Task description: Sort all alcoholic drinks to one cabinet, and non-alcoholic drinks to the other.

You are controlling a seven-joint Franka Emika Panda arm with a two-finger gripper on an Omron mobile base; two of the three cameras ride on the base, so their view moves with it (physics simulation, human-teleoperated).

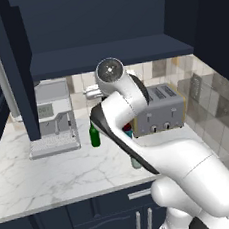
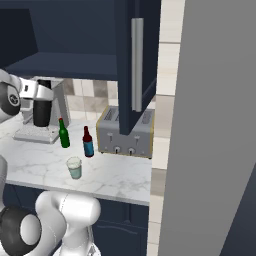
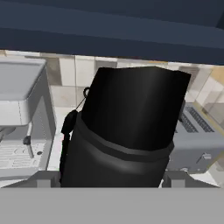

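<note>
My gripper (image 2: 42,98) is shut on the top of the tall black flask (image 2: 41,114), which hangs upright in front of the coffee machine, just under the navy wall cabinet's shelf (image 2: 65,65). In the hand view the flask (image 3: 127,131) sits between my fingertips (image 3: 43,179). The green bottle with a red cap (image 2: 64,134) (image 1: 94,135) and the red-brown bottle with a blue label (image 2: 88,142) stand on the marble counter. The pale teal cup (image 2: 74,168) stands nearer the counter's front edge.
A grey coffee machine (image 1: 54,118) stands at the back left and a silver toaster (image 1: 159,111) at the back right. An open cabinet door with a long silver handle (image 2: 137,65) hangs over the toaster. Another open door (image 1: 10,63) stands at the left.
</note>
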